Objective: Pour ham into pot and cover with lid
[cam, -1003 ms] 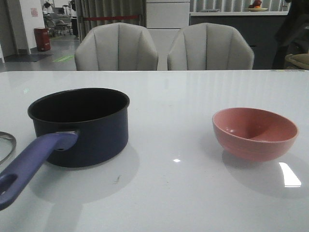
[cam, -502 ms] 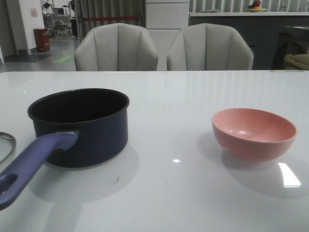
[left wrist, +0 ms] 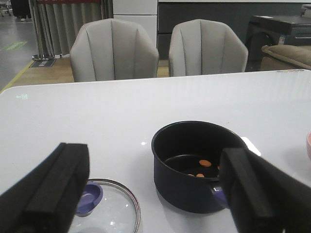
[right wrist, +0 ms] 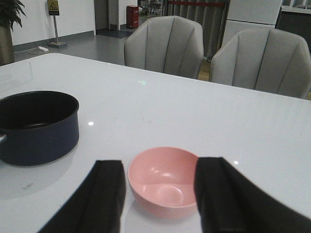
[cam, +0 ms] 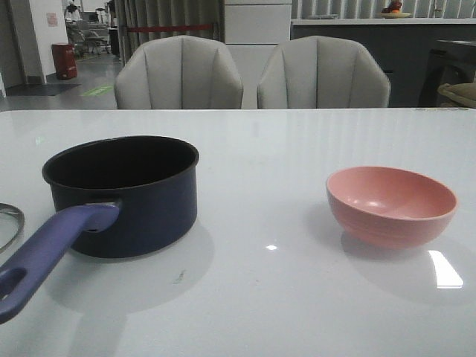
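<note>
**Two grippers wide apart, ham already in the pot**

Two arms hang back from the table, seen only through their own wrist cameras. The left gripper (left wrist: 155, 194) has its black fingers (left wrist: 56, 187) spread wide with nothing between them, and the right gripper (right wrist: 160, 204) is likewise spread and holds nothing.

On the white table (cam: 297, 149) the pot (cam: 123, 195) stands upright at the left, its purple-blue handle reaching toward the near left corner. From the left wrist view, a few small orange-pink pieces of ham (left wrist: 205, 163) lie on the pot's black floor. The lid (left wrist: 109, 206) lies flat on the table just to the left of the pot, knob up, apart from the pot's wall; in the front view only a sliver of its rim shows at the left edge.

A pink bowl (cam: 391, 204) sits upright at the right, well apart from the pot, and looks empty inside. Two grey chairs (cam: 178, 73) stand beyond the far edge of the table.
</note>
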Controlling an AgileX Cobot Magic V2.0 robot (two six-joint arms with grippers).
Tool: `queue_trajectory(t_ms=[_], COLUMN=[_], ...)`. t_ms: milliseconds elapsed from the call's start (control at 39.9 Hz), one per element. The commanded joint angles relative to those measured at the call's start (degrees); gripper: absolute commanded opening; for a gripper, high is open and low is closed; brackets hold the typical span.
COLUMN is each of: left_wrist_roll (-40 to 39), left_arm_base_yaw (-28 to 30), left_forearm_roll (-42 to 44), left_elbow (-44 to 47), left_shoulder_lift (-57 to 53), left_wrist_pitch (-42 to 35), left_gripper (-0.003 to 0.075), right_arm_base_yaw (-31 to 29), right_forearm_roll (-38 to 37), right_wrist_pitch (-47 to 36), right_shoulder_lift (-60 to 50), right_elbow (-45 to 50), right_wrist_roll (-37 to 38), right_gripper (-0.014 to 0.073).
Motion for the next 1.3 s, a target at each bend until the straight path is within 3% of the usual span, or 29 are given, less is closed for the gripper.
queue_trajectory(t_ms=[0, 50, 75, 151, 502, 602, 727, 853, 1279], left_wrist_roll=[-0.2, -0.2, -0.2, -0.2, -0.2, -4.0, -9.8, -10.2, -17.5], left_arm_base_yaw=[-0.5, -0.5, -0.5, -0.5, -0.5, 0.2, 1.5, 2.1, 2.1], left_forearm_roll=[-0.6, -0.6, -0.6, -0.6, 0.4, 0.9, 5.7, 7.5, 11.1], left_elbow=[-1.5, -1.5, -1.5, -1.5, -1.9, -3.8, -8.7, -13.7, -23.3], left_shoulder_lift=[0.8, 0.8, 0.8, 0.8, 0.9, 3.3, 10.4, 20.3, 46.8], left_wrist_pitch=[-4.5, -4.5, -4.5, -4.5, -4.5, -3.8, 2.2, 6.9, 7.4], left_gripper=[0.0585, 0.0585, 0.0585, 0.0585, 0.0585, 0.0586, 0.0587, 0.0587, 0.0586], right_arm_base_yaw=[0.1, 0.1, 0.1, 0.1, 0.1, 0.1, 0.1, 0.1, 0.1], right_forearm_roll=[0.5, 0.5, 0.7, 0.7, 0.7, 0.7, 0.7, 0.7, 0.7], right_wrist_pitch=[-5.0, -4.3, -4.1, -3.8, -3.8, -3.8, -3.8, -3.8, -3.8], right_shoulder_lift=[0.6, 0.6, 0.6, 0.6, 0.6, 0.6, 0.6, 0.6, 0.6], right_elbow=[-1.4, -1.4, -1.4, -1.4, -1.4, -1.4, -1.4, -1.4, -1.4], right_wrist_roll=[-0.4, -0.4, -0.3, -0.2, -0.2, -0.2, -0.2, -0.2, -0.2], right_gripper=[0.0262, 0.0139, 0.0121, 0.0158, 0.016, 0.016, 0.016, 0.016, 0.016])
